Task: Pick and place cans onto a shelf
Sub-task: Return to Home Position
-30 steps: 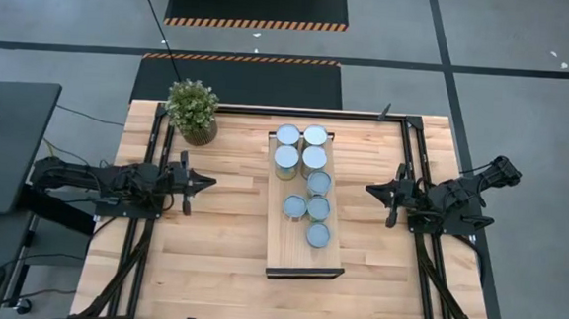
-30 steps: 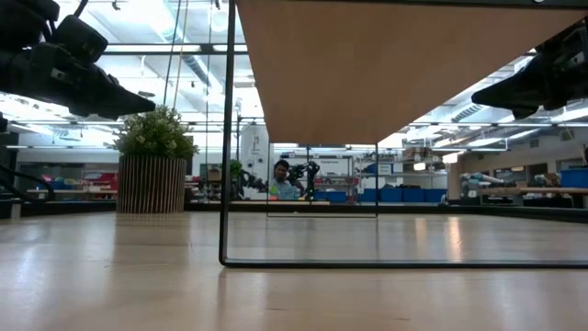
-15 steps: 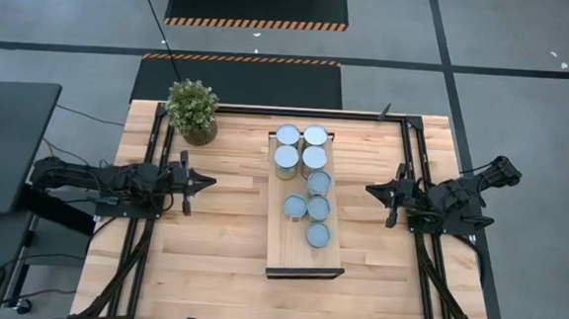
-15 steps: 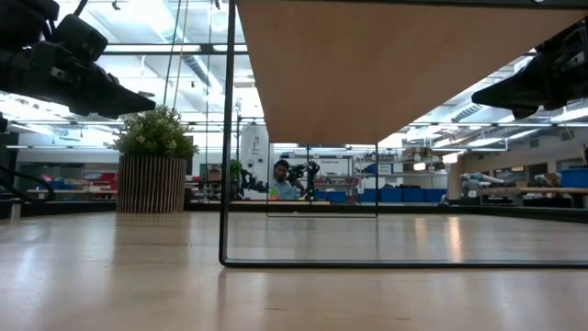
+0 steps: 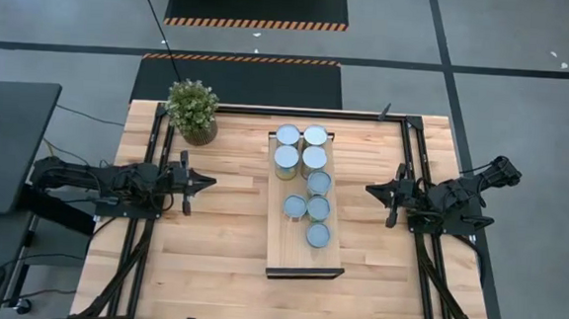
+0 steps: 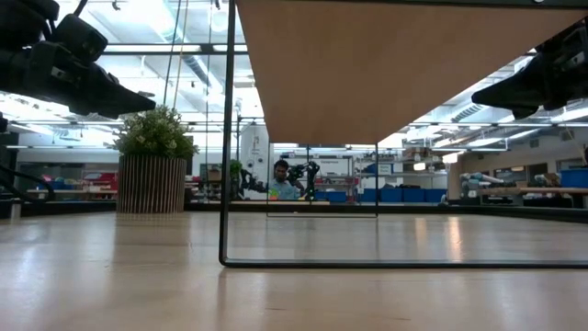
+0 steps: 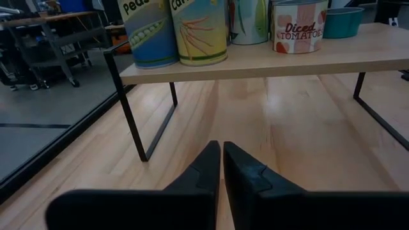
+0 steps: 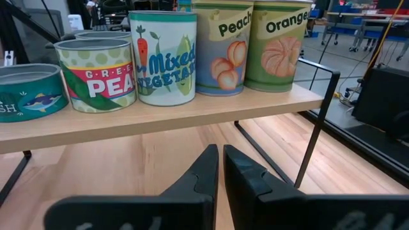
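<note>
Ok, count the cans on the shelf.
8 cans, all on the shelf: four in a block at the potted plant end, then one, a side-by-side pair, then one. None seems hidden.

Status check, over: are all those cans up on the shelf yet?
Left gripper shut, empty, left of shelf. Right gripper shut, empty, opposite side. Eight cans on shelf. Potted plant at far corner, out of the way.
</note>
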Robot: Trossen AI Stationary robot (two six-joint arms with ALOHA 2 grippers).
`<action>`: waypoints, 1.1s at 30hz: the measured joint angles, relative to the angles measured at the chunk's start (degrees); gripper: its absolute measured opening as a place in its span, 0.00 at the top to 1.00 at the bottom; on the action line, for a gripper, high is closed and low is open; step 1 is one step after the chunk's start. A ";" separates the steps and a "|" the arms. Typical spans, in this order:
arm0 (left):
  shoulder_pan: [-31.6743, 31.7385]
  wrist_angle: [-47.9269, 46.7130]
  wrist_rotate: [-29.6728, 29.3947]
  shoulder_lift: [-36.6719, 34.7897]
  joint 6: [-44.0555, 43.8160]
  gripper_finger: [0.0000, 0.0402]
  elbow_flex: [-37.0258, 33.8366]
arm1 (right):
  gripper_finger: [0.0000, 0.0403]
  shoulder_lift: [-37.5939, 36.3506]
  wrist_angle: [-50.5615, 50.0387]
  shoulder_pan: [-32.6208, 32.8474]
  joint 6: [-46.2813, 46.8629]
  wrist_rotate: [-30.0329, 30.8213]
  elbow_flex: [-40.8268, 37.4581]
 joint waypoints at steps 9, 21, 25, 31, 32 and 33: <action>0.00 -0.02 0.00 0.00 0.00 0.94 0.01 | 0.92 -0.01 0.01 0.00 0.00 0.04 0.00; 0.00 -0.02 0.00 0.00 0.00 0.94 0.04 | 0.92 -0.01 0.00 0.00 0.00 0.09 0.00; 0.00 -0.02 0.02 0.00 0.00 0.94 0.04 | 0.92 0.00 0.01 -0.02 0.00 0.09 0.00; 0.00 -0.04 0.00 0.00 0.00 0.93 0.04 | 0.92 0.00 0.01 0.00 0.00 0.07 0.00; 0.00 -0.02 0.00 0.00 0.00 0.93 0.04 | 0.92 0.00 0.01 -0.01 0.00 0.07 0.01; 0.00 -0.02 0.02 0.00 0.00 0.93 0.04 | 0.92 0.00 0.01 0.00 0.00 0.07 0.00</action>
